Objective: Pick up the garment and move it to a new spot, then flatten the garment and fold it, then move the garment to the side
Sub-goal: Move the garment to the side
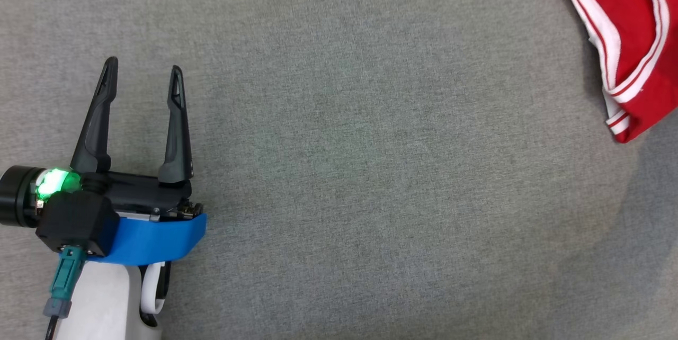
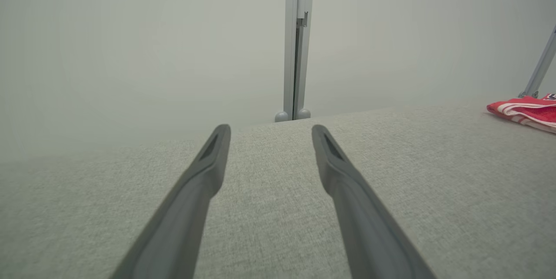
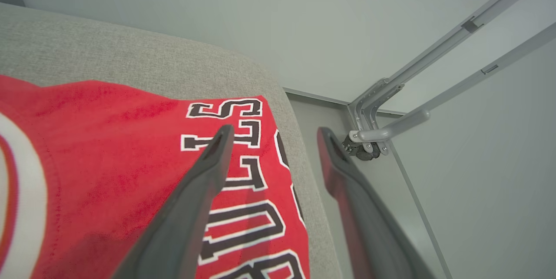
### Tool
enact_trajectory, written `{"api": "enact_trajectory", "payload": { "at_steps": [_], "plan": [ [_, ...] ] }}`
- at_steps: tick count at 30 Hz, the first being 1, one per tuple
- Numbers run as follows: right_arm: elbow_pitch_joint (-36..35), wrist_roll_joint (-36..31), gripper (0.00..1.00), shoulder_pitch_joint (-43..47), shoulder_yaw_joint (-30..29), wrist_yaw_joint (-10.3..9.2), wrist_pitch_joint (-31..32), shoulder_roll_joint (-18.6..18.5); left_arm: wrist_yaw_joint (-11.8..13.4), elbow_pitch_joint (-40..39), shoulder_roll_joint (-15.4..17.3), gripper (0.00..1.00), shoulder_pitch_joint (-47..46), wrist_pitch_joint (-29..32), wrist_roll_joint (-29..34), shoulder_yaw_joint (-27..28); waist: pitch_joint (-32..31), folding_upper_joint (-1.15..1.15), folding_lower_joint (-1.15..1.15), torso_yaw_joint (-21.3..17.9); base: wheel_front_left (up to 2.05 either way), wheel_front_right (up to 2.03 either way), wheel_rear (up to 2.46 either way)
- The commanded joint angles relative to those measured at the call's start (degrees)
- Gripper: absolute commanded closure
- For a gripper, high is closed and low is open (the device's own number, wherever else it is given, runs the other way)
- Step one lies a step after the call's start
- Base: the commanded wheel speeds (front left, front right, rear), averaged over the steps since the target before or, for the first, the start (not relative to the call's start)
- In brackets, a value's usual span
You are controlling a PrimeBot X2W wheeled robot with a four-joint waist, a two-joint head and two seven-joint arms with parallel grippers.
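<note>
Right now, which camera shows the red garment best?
The right wrist view: the red garment lies close up, its black-and-white lettering plain. The head view catches its white-trimmed edge; the left wrist view, a far-off sliver.

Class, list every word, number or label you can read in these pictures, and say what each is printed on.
"ULLS": black letters edged white, sideways on the red jersey; a cut-off letter before it may be B.
Small mark on the jersey, left wrist view: too small to read.
</note>
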Motion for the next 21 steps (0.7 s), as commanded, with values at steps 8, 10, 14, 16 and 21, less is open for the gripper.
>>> {"api": "enact_trajectory", "payload": {
  "at_steps": [8,10,14,16,21],
  "plan": [
    [-4.9,-0.6,0.0,2.8,0.1,0.0,-4.5,3.5,0.9,3.0,-0.4,0.0,2.6,-1.0,-1.5,0.6,-7.5,-0.01,0.0,0.2,0.0,0.0,0.0],
    [-9.0,0.0,0.0,4.9,0.3,0.0,-4.6,4.5,1.1,3.8,-0.7,0.0,3.5,-1.1,-2.0,0.7,-9.8,-0.01,0.0,0.7,0.0,0.0,0.0],
    [-18.7,2.4,0.0,12.0,1.6,0.0,-4.7,7.0,1.2,5.6,-1.1,0.0,6.0,-1.3,-2.7,1.2,-14.4,-0.01,0.0,1.5,0.0,0.0,0.0],
    [-23.7,3.8,0.0,15.9,2.6,0.0,-4.7,7.7,1.5,6.3,-1.4,0.0,7.4,-1.4,-3.1,1.5,-16.7,-0.01,0.0,2.1,0.0,0.0,0.0],
    [-33.7,7.4,0.0,26.6,4.3,0.0,-4.7,10.1,1.5,7.3,-2.0,0.0,11.1,-1.4,-4.0,2.3,-22.0,-0.01,0.0,3.7,0.0,0.0,0.0]
  ]
}}
